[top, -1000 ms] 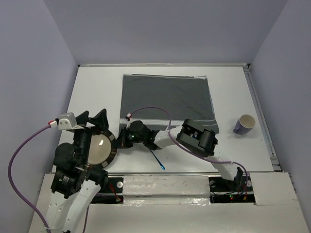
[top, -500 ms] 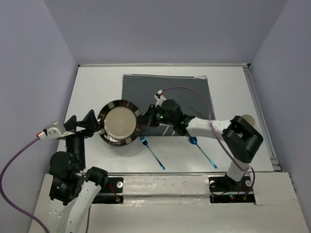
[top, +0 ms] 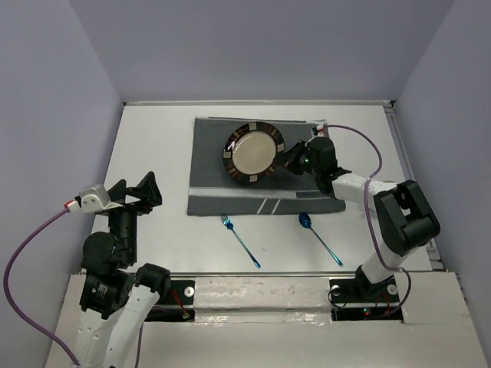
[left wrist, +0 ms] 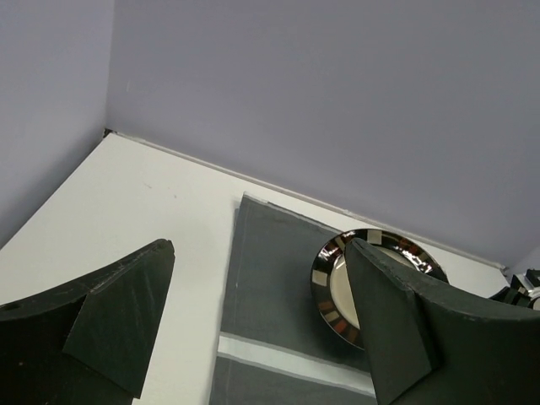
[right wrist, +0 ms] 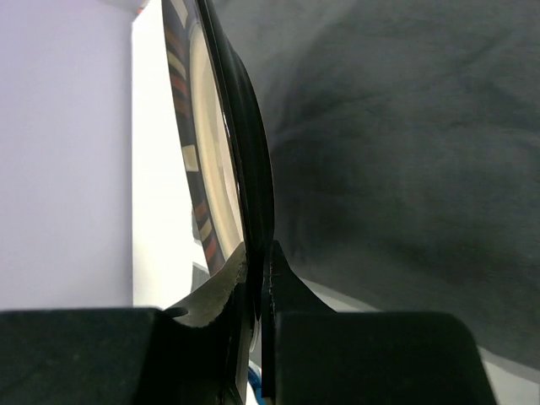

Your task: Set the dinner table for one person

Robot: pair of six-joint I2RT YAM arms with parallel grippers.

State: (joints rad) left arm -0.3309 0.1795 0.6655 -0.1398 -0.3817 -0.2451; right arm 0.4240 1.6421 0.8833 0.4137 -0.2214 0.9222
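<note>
Over the placemat (top: 230,192) toward 12 o'clock on the dinner table (top: 153,138), the right gripper (top: 288,157) clamps the plate (top: 253,153) at its 3 o'clock rim. The fork (top: 240,240) and spoon (top: 321,238) lie toward 6 o'clock. The left gripper (top: 136,185) hangs spread at 9 o'clock.

From the left wrist, the fingers (left wrist: 118,312) stand apart, and the plate (left wrist: 329,274) sits near the placemat's far edge.

From the right wrist, the jaws pinch the plate's rim, with cloth behind it.

We find bare tabletop (top: 149,146) left of the placemat (top: 222,180), out to the wall, where the left pincer (top: 134,188) hangs with jaws spread wide. Over the placemat's far right part, the plate (top: 254,152), clamped at its rim by the right pincer (top: 288,159), and the right arm (top: 353,184) block passage. Just on the near side of the placemat, a fork (top: 240,240) and a spoon (top: 321,239) lie well apart, with a bare strip between them.
</note>
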